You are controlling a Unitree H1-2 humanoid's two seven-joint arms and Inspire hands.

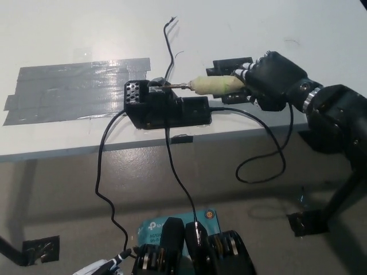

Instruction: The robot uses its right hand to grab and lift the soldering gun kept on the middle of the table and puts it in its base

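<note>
Soldering gun, pale yellow grip, held roughly level above the white table, metal tip at the holder end of the black base; whether it touches, cannot tell. Black right hand closed around the grip's rear. Black cord loops off the table edge. Grey tape patch left of base. White left hand barely visible at bottom edge, fingers unreadable.

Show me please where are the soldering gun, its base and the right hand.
soldering gun (217, 85), head view, pale handle.
base (169, 110), head view, black body.
right hand (274, 79), head view, back of hand.
</note>
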